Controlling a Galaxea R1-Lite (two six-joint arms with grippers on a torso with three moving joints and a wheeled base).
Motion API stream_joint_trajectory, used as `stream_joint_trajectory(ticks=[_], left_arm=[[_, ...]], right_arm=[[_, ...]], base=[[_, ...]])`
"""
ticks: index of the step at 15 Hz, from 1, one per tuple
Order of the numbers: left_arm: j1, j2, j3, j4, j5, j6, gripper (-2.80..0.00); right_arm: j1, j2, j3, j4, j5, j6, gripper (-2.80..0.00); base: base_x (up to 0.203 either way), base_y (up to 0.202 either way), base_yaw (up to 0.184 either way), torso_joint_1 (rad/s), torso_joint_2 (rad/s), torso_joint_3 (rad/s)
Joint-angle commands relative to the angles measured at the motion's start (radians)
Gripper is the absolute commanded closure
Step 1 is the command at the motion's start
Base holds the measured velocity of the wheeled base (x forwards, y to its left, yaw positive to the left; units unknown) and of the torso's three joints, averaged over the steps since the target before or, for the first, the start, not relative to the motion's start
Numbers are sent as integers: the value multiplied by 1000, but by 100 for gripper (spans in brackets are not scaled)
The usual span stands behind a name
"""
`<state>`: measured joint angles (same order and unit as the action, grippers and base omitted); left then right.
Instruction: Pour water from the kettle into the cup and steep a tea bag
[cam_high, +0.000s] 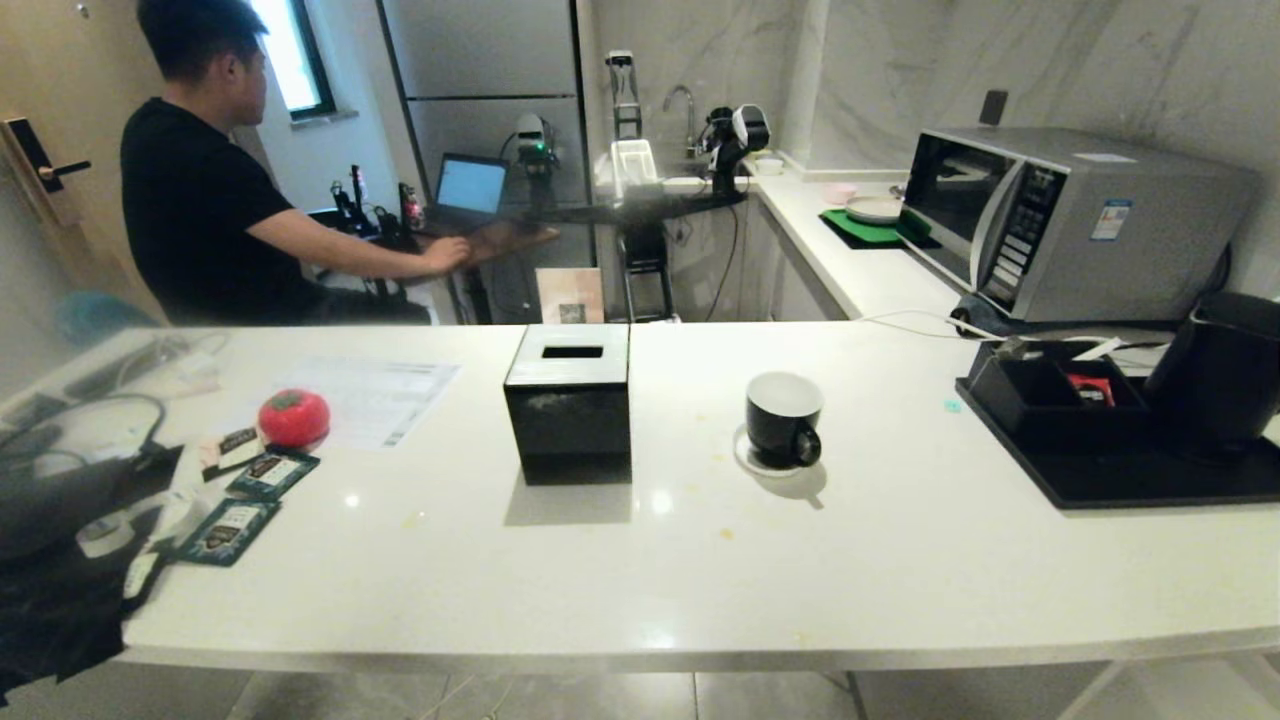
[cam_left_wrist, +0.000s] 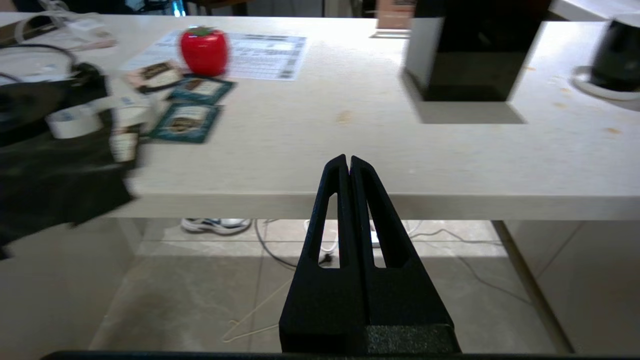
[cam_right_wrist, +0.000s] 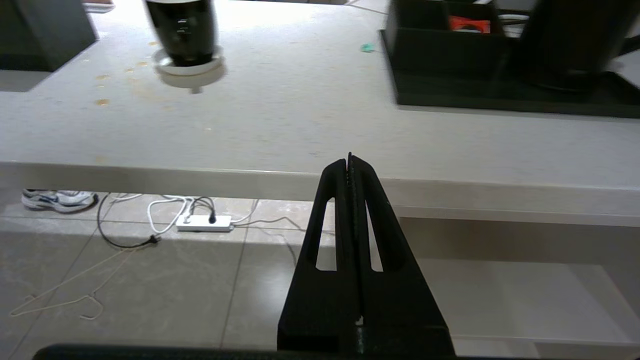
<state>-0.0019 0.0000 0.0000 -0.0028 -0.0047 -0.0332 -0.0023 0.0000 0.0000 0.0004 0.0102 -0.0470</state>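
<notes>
Below the counter edge both the left gripper (cam_left_wrist: 349, 162) and right gripper (cam_right_wrist: 349, 161) hang with jaws together, so the right should open wide before reaching for the kettle (cam_high: 1222, 368) handle, clear of the cup (cam_high: 783, 418)

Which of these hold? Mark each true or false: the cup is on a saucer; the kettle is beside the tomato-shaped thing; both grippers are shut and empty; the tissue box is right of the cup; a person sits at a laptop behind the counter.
1. The cup stands on a saucer. True.
2. The kettle stands beside the red tomato-shaped object. False: it is on the black tray, far right.
3. The left gripper and right gripper are shut, empty. True.
4. The tissue box is right of the cup. False: left.
5. A person sits at a laptop. True.
</notes>
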Motion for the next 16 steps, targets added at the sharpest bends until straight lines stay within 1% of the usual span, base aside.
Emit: stream_joint_trajectory(ticks=[1, 16], left_arm=[[0, 0, 0, 0, 0, -1, 0], [-1, 0, 0, 0, 0, 1, 0]], right_arm=[[-1, 2, 0, 0, 1, -1, 0], [-1, 2, 0, 0, 1, -1, 0]], base=[[0, -197, -4, 9, 6, 2], [0, -193, 0, 2, 4, 2]])
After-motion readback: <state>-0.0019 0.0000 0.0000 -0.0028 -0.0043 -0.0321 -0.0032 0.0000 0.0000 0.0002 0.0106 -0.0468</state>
